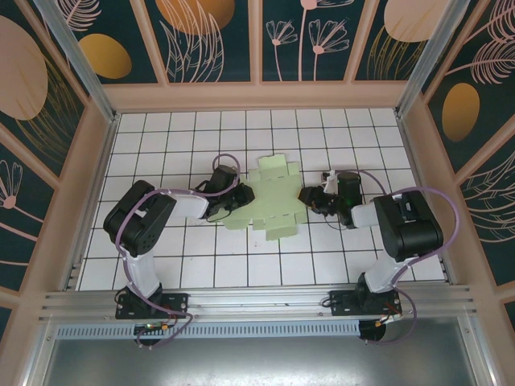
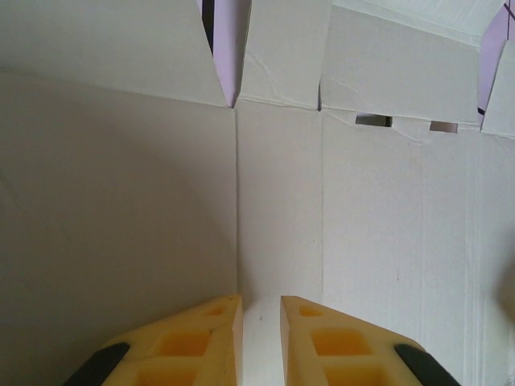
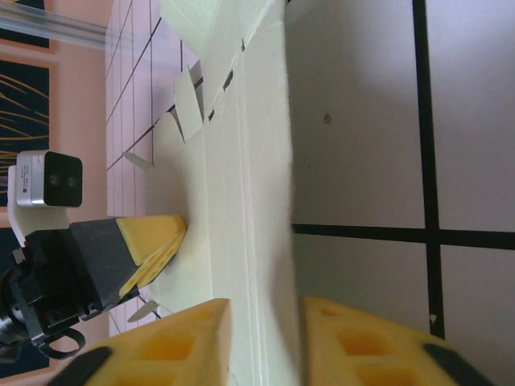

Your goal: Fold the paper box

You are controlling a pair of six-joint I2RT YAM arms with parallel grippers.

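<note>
The paper box [image 1: 269,201] is a pale mint-green flat die-cut sheet with flaps and tabs, lying mid-table. My left gripper [image 1: 244,195] is over its left part. In the left wrist view the card [image 2: 362,225] spreads out ahead and a strip of it runs between the yellow fingertips of the left gripper [image 2: 259,301], which is slightly open over it. The right wrist view shows the left gripper [image 3: 165,241] low over the sheet [image 3: 241,161]. My right gripper [image 1: 308,197] is at the sheet's right edge. There the raised edge passes between the fingers of the right gripper [image 3: 265,304], with a dark gap beside the right finger.
The white tiled floor [image 1: 201,265] surrounds the sheet, and bare tiles [image 3: 362,121] lie just beside its lifted right edge. Wooden walls [image 1: 96,177] close in the table on the left, right and back. A metal rail [image 1: 257,299] runs along the near edge.
</note>
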